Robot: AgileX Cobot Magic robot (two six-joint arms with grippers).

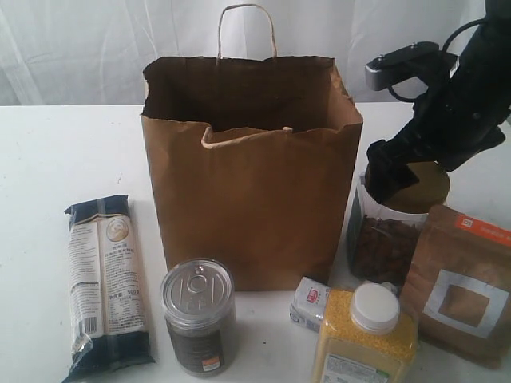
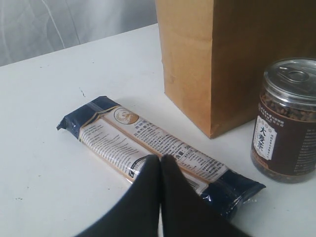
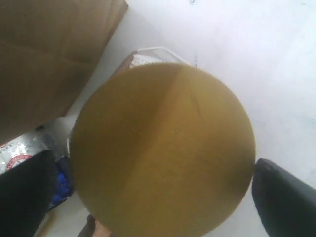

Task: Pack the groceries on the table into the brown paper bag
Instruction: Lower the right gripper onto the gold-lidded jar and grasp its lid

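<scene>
**Exterior view.** A wide white surface (image 1: 48, 159) is carrying everything; a white draped curtain (image 1: 96, 48) is closing off the room behind it. The brown paper bag (image 1: 251, 199) is standing upright and open-mouthed at the middle, one loop handle (image 1: 247, 24) rising at its far rim. Near left, the long dark-blue noodle packet (image 1: 106, 287) is lying flat; the silver pull-tab can (image 1: 198, 315) is standing just right of it, in front of the bag. Near right, the small white-blue packet (image 1: 310, 303), the white-capped yellow-grain bottle (image 1: 367, 331) and the brown windowed pouch (image 1: 459, 287) are sitting close together. The gold-lidded clear jar (image 1: 387, 239) is standing on the surface just right of the bag, and the right fingers (image 1: 385, 171) are straddling its gold lid (image 1: 427, 191).

**Left wrist view.** The left fingers (image 2: 148, 187) are pressing together, holding nothing, over the noodle packet; they are not touching it. Bag and can are standing beyond on the bare white surface.

**Right wrist view.** The gold lid is filling the frame; the right fingers are standing spread, one at each side of it, a slim gap showing at one side.
</scene>
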